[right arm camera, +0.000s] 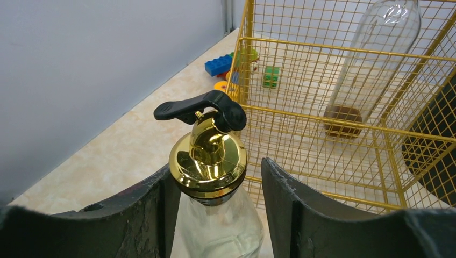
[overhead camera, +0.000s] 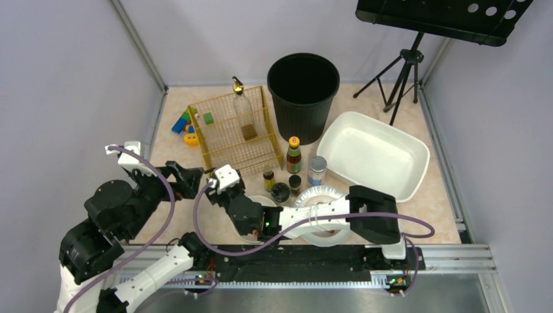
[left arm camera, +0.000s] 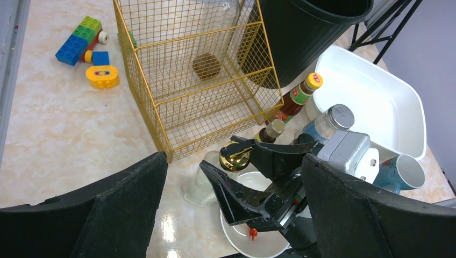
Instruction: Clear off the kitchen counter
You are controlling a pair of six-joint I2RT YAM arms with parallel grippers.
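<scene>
Straddling bottle (right arm camera: 215, 228), base cropped: right gripper (right arm camera: 216, 167)

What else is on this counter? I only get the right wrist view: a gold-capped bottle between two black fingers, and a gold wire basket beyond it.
Observer: A large white tub lies on the right side of the counter, well outside your frame.
Operator: Is anything close to the bottle itself?
Observer: Yes, a white plate lies right beside the gold-capped bottle.
Operator: And what about the other arm?
Observer: The left gripper hangs open near the front left corner of the basket, holding nothing.
</scene>
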